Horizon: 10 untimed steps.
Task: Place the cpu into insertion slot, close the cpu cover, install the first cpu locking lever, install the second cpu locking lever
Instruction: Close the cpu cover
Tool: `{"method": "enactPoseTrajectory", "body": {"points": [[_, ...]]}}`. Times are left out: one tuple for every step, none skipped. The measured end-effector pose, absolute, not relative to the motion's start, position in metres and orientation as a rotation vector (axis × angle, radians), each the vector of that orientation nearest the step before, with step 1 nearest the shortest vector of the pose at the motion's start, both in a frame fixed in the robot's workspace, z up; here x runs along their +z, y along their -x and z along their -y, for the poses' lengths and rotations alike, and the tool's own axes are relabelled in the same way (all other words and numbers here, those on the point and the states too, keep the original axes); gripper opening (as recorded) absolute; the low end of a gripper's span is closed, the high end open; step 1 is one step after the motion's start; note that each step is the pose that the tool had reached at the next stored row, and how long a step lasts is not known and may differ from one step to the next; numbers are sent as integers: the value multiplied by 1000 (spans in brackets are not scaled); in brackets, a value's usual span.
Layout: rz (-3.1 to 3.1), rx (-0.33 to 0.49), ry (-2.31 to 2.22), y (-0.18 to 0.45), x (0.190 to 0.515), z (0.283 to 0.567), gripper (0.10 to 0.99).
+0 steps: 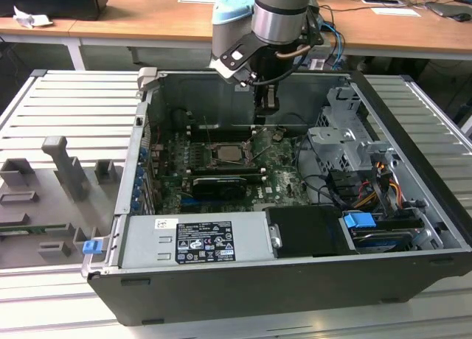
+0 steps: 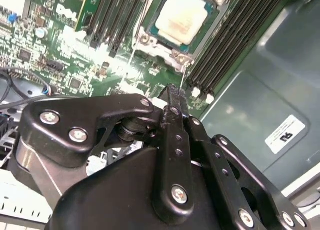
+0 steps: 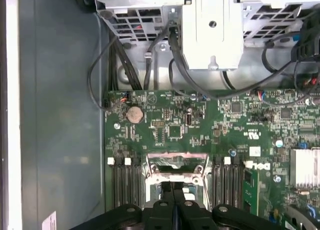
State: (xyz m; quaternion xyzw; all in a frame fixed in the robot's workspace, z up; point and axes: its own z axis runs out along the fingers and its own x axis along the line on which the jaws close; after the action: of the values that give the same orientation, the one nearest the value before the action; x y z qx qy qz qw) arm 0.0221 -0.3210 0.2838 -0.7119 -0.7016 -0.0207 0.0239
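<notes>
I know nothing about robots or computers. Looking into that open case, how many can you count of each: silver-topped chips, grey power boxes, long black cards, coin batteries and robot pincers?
cpu: 1
grey power supply: 1
long black expansion card: 1
coin battery: 1
pincer: 1
Total: 5

Soft, even room light is seen across the computer case [image 1: 295, 295]; in the second wrist view the cpu [image 2: 182, 17] is bleached by glare.
</notes>
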Motion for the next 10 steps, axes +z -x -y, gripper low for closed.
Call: {"method": "enactPoseTrajectory", "body": {"points": [[2172,-64,2203,-22,284,321,106],[2175,-67,2203,-22,283,321,106],[2176,-69,2203,-22,282,321,106],[2177,-69,2203,-22,282,321,106],[2177,-69,2203,-22,281,321,106],[2181,-69,2199,-22,281,321,106],[2188,-69,2192,-22,281,321,106],[2198,-69,2181,-23,281,321,106],[2215,-68,2163,-23,281,321,106],[2235,-67,2142,-23,281,321,106]]}}
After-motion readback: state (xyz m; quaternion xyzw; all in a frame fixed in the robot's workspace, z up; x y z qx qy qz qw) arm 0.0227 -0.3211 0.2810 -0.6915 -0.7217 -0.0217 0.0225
